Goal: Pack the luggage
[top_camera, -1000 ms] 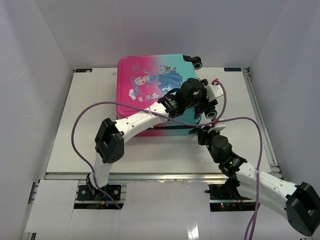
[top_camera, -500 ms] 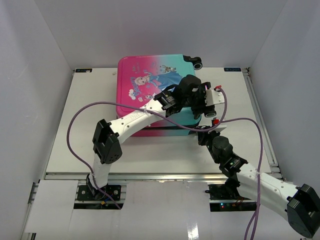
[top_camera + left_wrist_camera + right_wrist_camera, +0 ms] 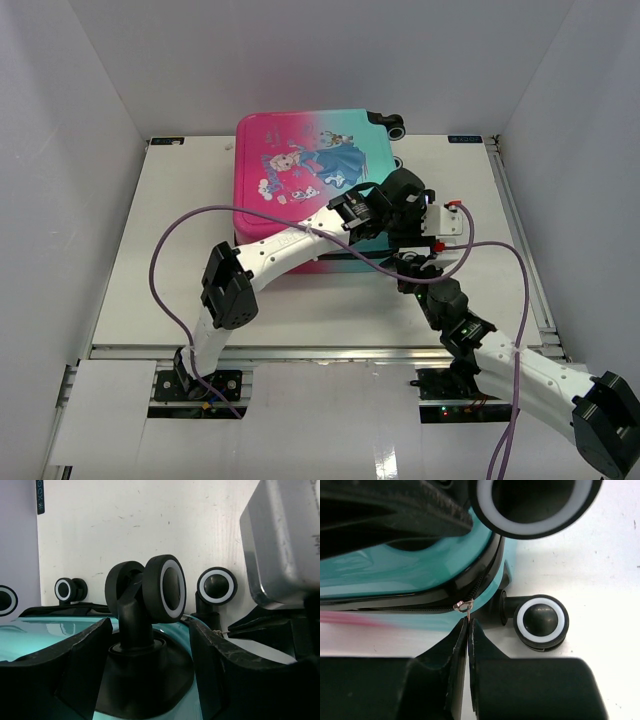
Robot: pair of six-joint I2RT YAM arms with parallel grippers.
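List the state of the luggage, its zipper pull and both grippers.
luggage: lying flat, lid down, print up.
right gripper: shut on zipper pull.
zipper pull: at a corner of the luggage, pinched.
left gripper: open, straddling a wheel, not closed on it.

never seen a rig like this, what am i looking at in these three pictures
Two robot arms stand at the near edge of a table. The wide picture is from a fixed camera above; the close-ups are from cameras on each wrist, so the black shapes are the arms' own jaws. A closed pink-and-teal suitcase lies flat on it. The left arm holds its jaws open astride one black wheel. The right arm has its jaws shut on the small metal zipper pull.
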